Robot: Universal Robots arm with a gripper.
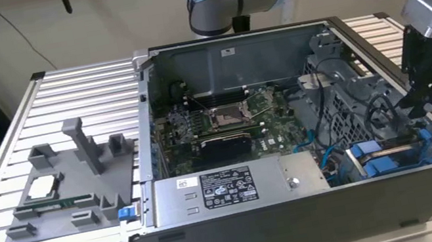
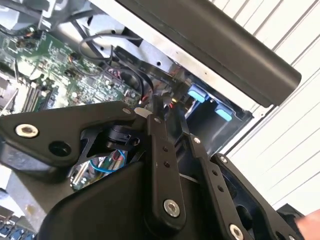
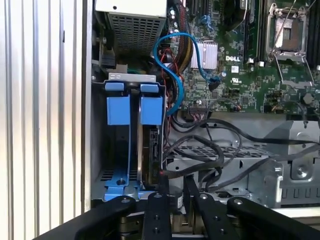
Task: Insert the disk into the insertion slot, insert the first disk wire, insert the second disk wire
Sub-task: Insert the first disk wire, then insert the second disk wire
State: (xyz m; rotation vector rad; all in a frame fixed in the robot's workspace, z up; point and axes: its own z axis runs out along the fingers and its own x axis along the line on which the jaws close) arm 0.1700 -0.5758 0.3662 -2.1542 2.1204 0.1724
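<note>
First wrist view looks down past the hand [image 3: 174,180], whose fingers [image 3: 159,210] are drawn close together with just a slim gap between them. Whether a plug sits pinched in that gap I cannot tell. The hand hangs over one end of the insertion slot [image 3: 117,150], above the rim of the computer case [image 1: 306,225]. The case lies on its side with the open face up, which I judge lets the arm reach in from above.

The disk [image 3: 149,150] appears to sit inside the insertion slot, standing on edge along one wall. Its blue frame lines up with the blue clips [image 3: 151,110] at the far end of the slot, a fit that looks meant to lock it without screws. By that, the seating step reads as done.

Just beside the slot a bundle of black wires [image 3: 200,160] lies loose, within easy reach of the hand. A blue wire [image 3: 172,92], likely one of the disk's, loops from the circuit board [image 3: 235,75] toward the clip end of the slot. Whether either is plugged in is hidden.

In the exterior view a grey power box [image 1: 228,189] sits just beside the slot. Well apart from the slot, outside the case, a grey tray [image 1: 69,193] with upright posts rests on the slatted tabletop [image 1: 69,93].
</note>
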